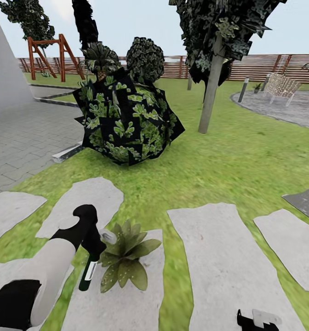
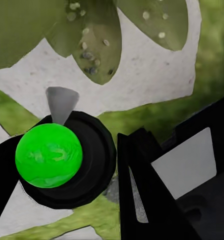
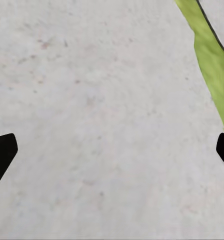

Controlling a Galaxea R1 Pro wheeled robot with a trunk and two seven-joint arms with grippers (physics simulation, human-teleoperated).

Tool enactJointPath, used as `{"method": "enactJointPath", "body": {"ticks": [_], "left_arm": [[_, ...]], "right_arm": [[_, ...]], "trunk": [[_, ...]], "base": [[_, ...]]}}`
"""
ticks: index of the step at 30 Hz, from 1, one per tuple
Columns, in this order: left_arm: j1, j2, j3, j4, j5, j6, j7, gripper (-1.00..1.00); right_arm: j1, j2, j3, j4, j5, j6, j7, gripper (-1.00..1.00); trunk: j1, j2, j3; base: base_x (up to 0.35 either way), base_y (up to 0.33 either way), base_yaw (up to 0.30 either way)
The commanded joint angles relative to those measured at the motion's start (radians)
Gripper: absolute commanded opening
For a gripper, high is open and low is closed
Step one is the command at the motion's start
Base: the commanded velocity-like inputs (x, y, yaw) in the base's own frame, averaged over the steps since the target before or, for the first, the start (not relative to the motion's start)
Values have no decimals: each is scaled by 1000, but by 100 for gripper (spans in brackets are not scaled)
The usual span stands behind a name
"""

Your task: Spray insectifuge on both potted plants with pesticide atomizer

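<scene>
The left gripper (image 1: 95, 244) holds the pesticide atomizer (image 1: 88, 270) right beside a potted plant (image 1: 125, 260), low in the frame and left of the middle.

The bottle hangs tilted, dark green, with a white label, but the writing on it is too small to read. Its greyish top touches the plant's pointed leaves. The plant sits on a grey stone slab (image 1: 127, 303) in the green lawn (image 1: 228, 161). In the left wrist view, a bright green ball (image 2: 48, 155) sits in a black ring, with spotted leaves above it. The right gripper (image 1: 258, 320) peeks in at the bottom right of the frame. In the right wrist view its black fingertips (image 3: 2, 155) stand far apart over bare stone. A big dark bush (image 1: 127, 117) fills the upper middle, with a brown fence (image 1: 265, 66) behind.
</scene>
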Motion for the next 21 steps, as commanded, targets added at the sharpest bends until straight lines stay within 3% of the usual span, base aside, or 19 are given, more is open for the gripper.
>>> {"method": "enactJointPath", "body": {"ticks": [1, 8, 14, 21], "left_arm": [[0, 0, 0, -1, -9, 10, -10, -100], [1, 1, -1, -1, -9, 11, -10, -100], [1, 6, -1, -1, -9, 10, -10, -100], [-2, 7, -19, 7, -7, -4, -10, -100]], "right_arm": [[-1, 0, -6, 2, 11, -3, -5, 100], [-1, 0, -6, 2, 11, -3, -5, 100], [-1, 0, -6, 2, 11, -3, -5, 100], [-1, 0, -6, 1, 11, -3, -5, 100]], "trunk": [[0, 0, -1], [0, 0, -1], [0, 0, -1], [0, 0, -1]], "base": [[5, -272, 0], [1, -273, 21], [79, -253, 235], [165, -38, 156]]}}
